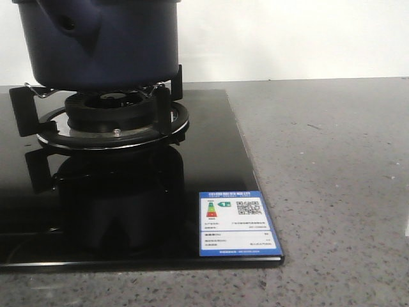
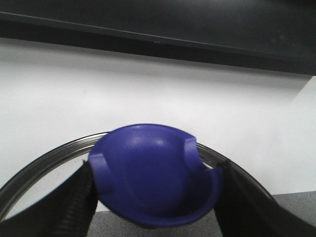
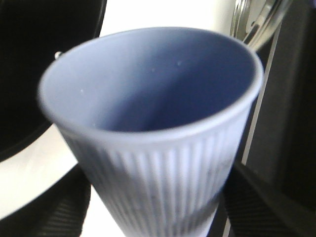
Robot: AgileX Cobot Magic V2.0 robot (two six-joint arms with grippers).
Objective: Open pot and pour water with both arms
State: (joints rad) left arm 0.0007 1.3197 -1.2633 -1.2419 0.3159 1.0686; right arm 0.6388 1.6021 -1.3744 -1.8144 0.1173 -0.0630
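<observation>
The dark navy pot (image 1: pixel 102 45) sits on the burner (image 1: pixel 112 118) at the far left, its stubby handle (image 1: pixel 67 25) facing me; its top is cut off in the front view. Neither gripper shows there. My left gripper (image 2: pixel 155 197) is shut on the blue knob (image 2: pixel 153 173) of a glass lid, whose metal rim (image 2: pixel 39 165) arcs behind the fingers, held up against a white wall. My right gripper (image 3: pixel 158 207) is shut on a light blue ribbed cup (image 3: pixel 158 123); no water shows inside. The pot's dark wall (image 3: pixel 34 74) lies close beside the cup.
The burner stands on a black glass stove top (image 1: pixel 211 160) with a blue-and-white label (image 1: pixel 238 224) at its front right corner. Grey speckled counter (image 1: pixel 332 192) stretches to the right. The lid's rim (image 3: pixel 256 19) shows near the cup.
</observation>
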